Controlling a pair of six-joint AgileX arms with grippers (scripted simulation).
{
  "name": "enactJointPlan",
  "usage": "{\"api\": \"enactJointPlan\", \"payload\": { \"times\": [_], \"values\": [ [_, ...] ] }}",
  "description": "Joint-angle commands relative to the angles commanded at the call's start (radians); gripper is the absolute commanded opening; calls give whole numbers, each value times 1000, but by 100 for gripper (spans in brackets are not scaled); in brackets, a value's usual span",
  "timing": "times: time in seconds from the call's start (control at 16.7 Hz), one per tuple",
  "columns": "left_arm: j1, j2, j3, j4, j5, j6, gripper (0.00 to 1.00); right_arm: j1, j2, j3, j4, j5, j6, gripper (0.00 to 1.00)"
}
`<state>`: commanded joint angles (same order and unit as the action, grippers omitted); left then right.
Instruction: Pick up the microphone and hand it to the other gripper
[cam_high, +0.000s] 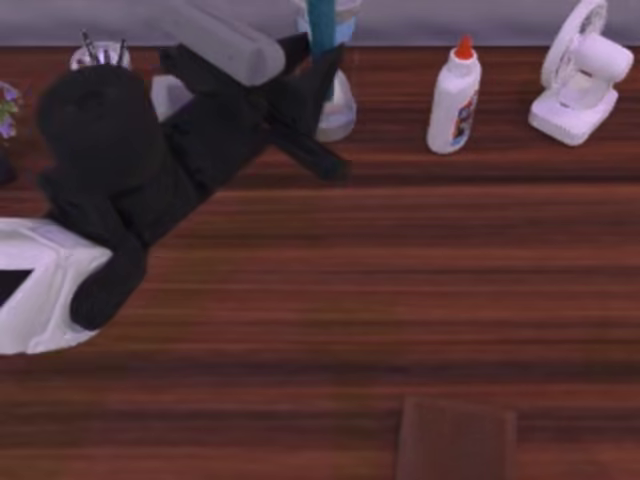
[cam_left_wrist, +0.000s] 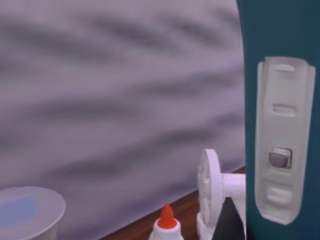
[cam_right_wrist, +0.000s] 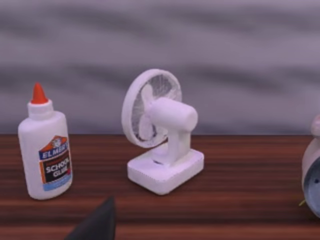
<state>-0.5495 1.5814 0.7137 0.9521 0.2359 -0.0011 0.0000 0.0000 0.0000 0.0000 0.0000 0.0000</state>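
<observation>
Microphone (cam_high: 322, 35): teal handle upright at the table's (cam_high: 400, 280) far edge, just left of the glue bottle (cam_high: 454, 97); white switch panel (cam_left_wrist: 281, 140) at the right side of the left wrist view.

Left gripper (cam_high: 318, 105): black fingers closed on the microphone handle, its arm reaching in from the table's left side.

Right gripper (cam_right_wrist: 97, 222): one dark fingertip visible only; whether apart or together could not be told.

Desk fan (cam_high: 580, 75): white, right of the glue bottle.

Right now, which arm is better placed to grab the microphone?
Left. Its gripper already sits at the microphone by the table's back edge; its wrist view shows the teal handle close up. The right arm is outside the top view.
</observation>
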Motion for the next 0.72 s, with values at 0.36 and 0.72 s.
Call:
{"api": "enactJointPlan", "payload": {
  "times": [0.36, 0.72],
  "values": [
    [-74, -4, -3, 31, -75, -6, 0, 0, 0, 0, 0, 0, 0, 100],
    [-74, -4, -3, 31, -75, -6, 0, 0, 0, 0, 0, 0, 0, 100]
  ]
}}
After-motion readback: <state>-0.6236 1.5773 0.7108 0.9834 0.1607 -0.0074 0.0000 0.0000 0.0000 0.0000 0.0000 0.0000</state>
